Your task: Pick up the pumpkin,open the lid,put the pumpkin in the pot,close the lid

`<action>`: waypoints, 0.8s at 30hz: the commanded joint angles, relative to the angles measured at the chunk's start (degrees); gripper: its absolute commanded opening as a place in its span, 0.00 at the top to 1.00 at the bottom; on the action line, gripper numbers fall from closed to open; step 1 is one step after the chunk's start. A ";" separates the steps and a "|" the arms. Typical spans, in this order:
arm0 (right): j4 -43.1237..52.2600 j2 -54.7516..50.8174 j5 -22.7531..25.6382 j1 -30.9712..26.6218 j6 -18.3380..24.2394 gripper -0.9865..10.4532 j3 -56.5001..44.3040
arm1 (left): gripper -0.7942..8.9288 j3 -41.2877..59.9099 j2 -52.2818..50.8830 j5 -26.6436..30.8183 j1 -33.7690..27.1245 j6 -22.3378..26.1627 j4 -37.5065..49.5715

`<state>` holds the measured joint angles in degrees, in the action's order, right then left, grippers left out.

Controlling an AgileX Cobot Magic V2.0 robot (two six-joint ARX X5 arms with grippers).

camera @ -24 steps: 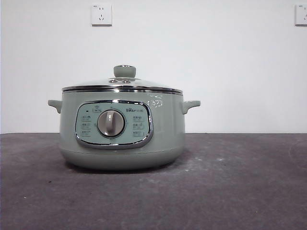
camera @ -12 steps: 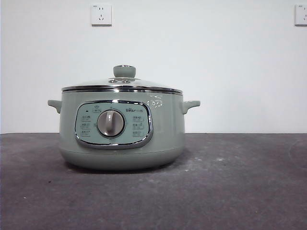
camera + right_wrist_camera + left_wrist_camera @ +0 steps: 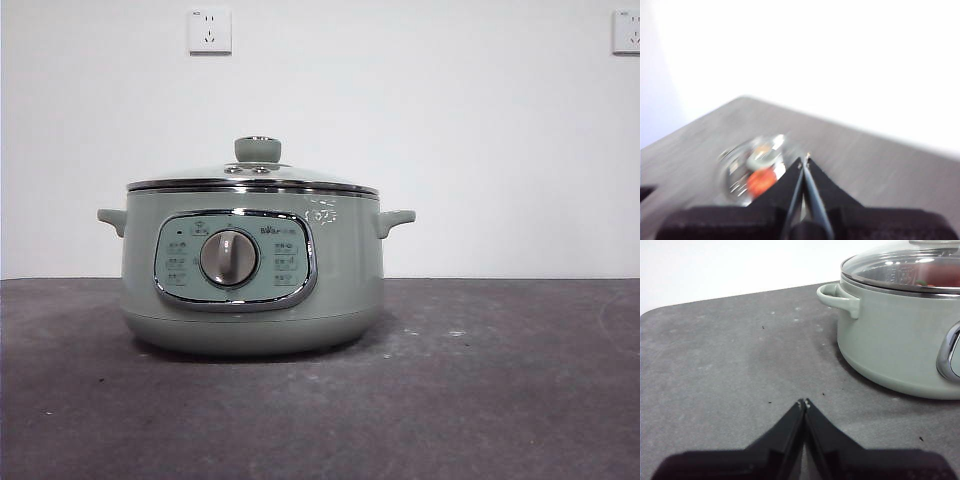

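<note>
Orange-red, one pumpkin (image 3: 935, 276) lies inside the one pot (image 3: 250, 270), seen through the one glass lid (image 3: 252, 175) seated on its rim. Two grippers show, both empty: the left gripper (image 3: 804, 403), jaws pressed together, hangs low over the table (image 3: 480, 390) beside the pot; the right gripper (image 3: 804, 159), jaws likewise clenched, sits high above it, blurred.

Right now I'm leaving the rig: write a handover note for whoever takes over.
Left gripper: shut, empty, low over the table beside the pot.
Right gripper: shut, empty, raised well clear of the pot; its view is blurred.
The pumpkin shows orange through the glass lid, which sits closed on the pot.
Done: all four steps, apparently.
Left: nothing visible.
</note>
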<state>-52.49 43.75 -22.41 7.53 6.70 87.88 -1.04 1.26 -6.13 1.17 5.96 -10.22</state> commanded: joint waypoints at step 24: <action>49.07 -38.93 9.62 -2.40 -5.05 0.91 -77.75 | 0.92 0.90 -0.15 0.07 -0.15 -0.37 0.09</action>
<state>-4.14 5.69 -13.41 4.89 3.18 11.99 -1.04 1.26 -6.13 1.17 5.93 -10.22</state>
